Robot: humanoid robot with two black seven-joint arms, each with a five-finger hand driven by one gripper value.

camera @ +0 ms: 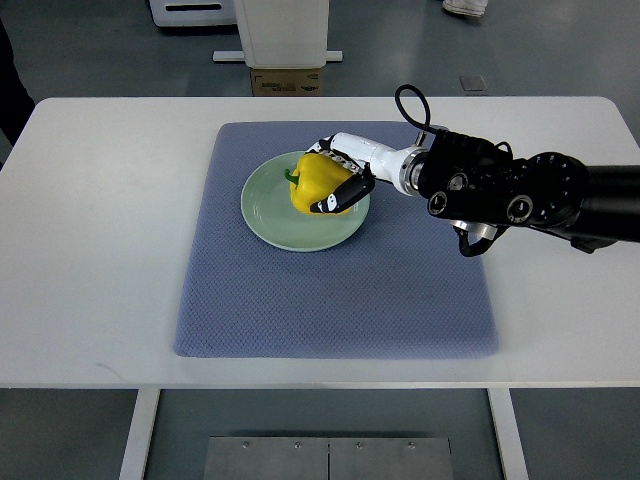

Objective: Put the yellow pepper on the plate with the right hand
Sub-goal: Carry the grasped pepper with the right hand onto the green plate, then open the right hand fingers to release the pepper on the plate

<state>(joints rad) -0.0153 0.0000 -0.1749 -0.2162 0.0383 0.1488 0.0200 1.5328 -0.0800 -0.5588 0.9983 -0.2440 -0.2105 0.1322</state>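
Observation:
A yellow pepper [314, 180] with a green stem sits over the pale green plate [272, 225], toward its right side. My right hand [338, 178] reaches in from the right edge, its white and black fingers wrapped around the pepper's right side. Whether the pepper rests on the plate or hangs just above it I cannot tell. The plate lies on the upper middle of a blue-grey mat [340, 300]. No left arm shows in the picture.
The mat covers the centre of a white table [90, 230]. Beyond the far edge stand a white pedestal base [285, 30] and a cardboard box [286, 82]. A person's shoe [465, 8] shows at the top right.

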